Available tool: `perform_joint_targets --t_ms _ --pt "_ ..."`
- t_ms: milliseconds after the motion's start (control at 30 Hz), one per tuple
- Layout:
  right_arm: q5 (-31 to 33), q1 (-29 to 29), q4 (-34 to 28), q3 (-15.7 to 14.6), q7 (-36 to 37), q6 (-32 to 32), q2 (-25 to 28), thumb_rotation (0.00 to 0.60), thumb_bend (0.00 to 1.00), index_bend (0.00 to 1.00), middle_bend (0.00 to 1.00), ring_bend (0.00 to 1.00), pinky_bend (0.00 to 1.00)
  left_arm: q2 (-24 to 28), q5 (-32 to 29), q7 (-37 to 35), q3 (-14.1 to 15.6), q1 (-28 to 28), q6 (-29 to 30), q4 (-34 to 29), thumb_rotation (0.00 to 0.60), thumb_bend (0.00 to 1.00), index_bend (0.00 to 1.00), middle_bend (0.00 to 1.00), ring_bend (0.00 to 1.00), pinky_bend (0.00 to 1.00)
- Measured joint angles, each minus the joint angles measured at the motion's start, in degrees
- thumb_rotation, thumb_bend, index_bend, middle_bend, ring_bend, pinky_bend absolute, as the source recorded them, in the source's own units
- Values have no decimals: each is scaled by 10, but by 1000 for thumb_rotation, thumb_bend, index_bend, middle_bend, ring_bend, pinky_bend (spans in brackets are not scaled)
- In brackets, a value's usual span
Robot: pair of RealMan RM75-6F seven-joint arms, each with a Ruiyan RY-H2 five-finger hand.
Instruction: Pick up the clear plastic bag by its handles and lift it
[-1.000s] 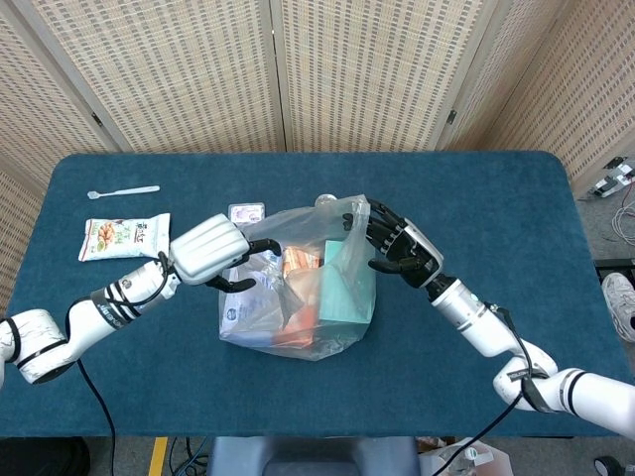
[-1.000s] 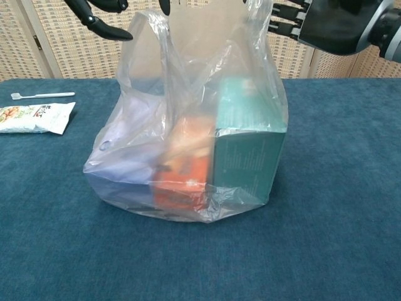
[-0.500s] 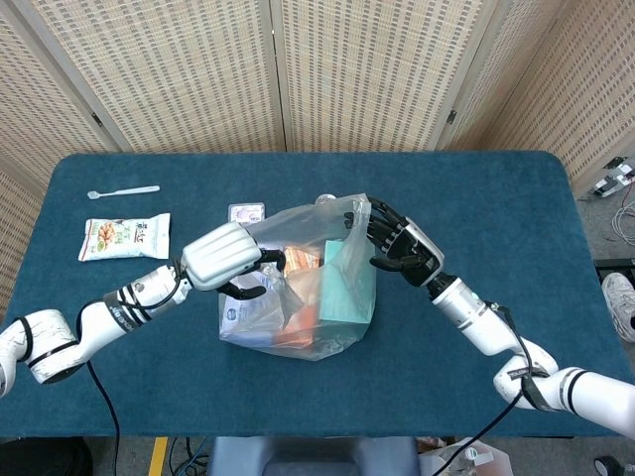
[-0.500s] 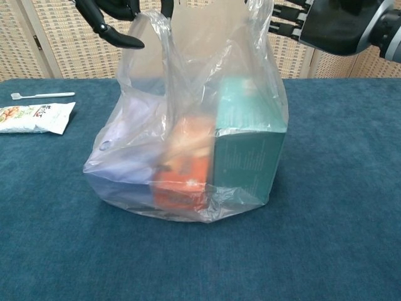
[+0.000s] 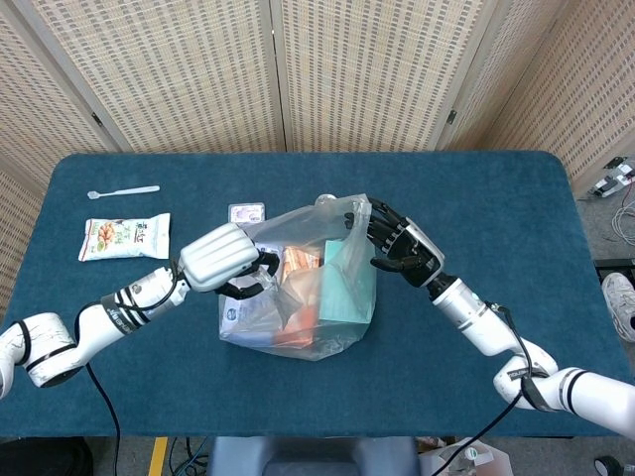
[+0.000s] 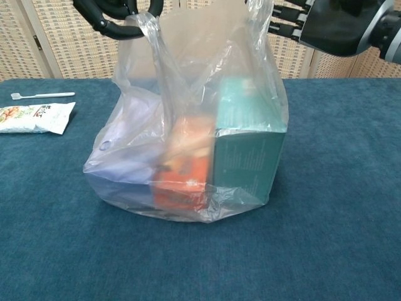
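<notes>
Since half-second ago, left hand point(image 5: 220, 260) fingers point(image 6: 116, 28) curled into bag point(image 6: 188, 135) handle.

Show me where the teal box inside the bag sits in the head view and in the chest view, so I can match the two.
Head view: teal box stands at the right side of the clear plastic bag, just left of the right hand.
Chest view: teal box fills the bag's right half, centre-right of frame.
Shared landmark: the orange package directly left of it in both.
</notes>
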Motion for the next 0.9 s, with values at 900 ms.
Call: perform_joint_targets --t_ms 900 --pt "-56 47 -1 -11 -56 -3 4 600 34 190 250 88 103 58 -33 -83 -11 39 53 -17 600 405 639 1000 1000 904"
